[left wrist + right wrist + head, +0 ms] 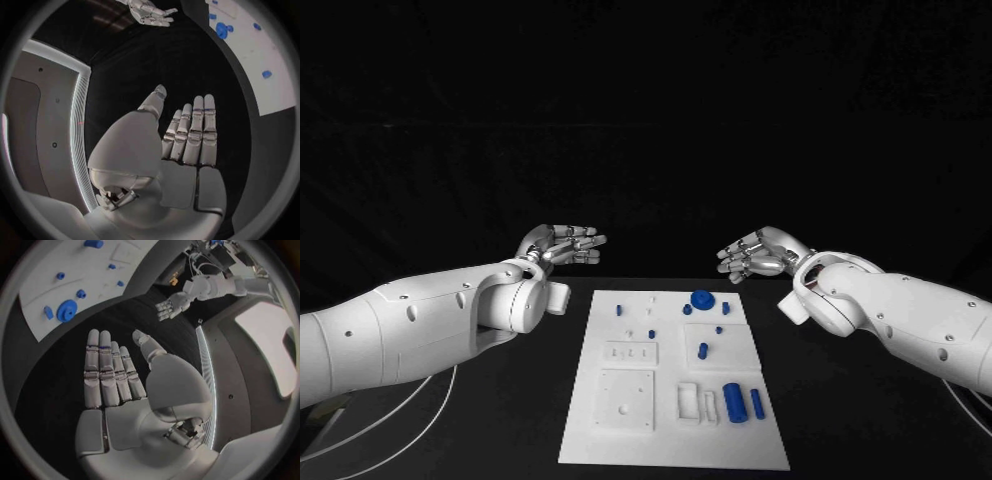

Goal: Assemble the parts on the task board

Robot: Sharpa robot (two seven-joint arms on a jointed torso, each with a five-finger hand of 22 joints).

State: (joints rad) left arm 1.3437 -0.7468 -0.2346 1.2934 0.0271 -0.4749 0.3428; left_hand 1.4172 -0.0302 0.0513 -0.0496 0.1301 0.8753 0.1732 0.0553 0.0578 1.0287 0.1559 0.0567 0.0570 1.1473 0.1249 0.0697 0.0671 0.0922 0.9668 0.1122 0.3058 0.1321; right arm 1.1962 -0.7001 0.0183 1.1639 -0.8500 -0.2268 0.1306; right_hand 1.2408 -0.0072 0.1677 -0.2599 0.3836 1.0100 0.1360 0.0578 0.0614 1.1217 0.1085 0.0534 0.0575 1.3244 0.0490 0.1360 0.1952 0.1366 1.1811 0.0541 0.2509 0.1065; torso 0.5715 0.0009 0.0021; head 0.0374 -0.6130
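Note:
The white task board [626,440] lies in the middle of the black table, also seen at an angle as the task board [94,270] and task board [265,65]. On it sit small blue parts: a round disc [702,298], a short peg [702,351] and two long cylinders [736,402] near the front right. My left hand [565,245] hovers beyond the board's far left corner, fingers straight and apart, holding nothing [187,145]. My right hand [757,255] hovers beyond the far right corner, likewise flat and empty [115,375].
White cables [387,420] trail on the table under my left arm. Black tabletop [516,400] flanks the board on both sides. A dark backdrop stands behind the table.

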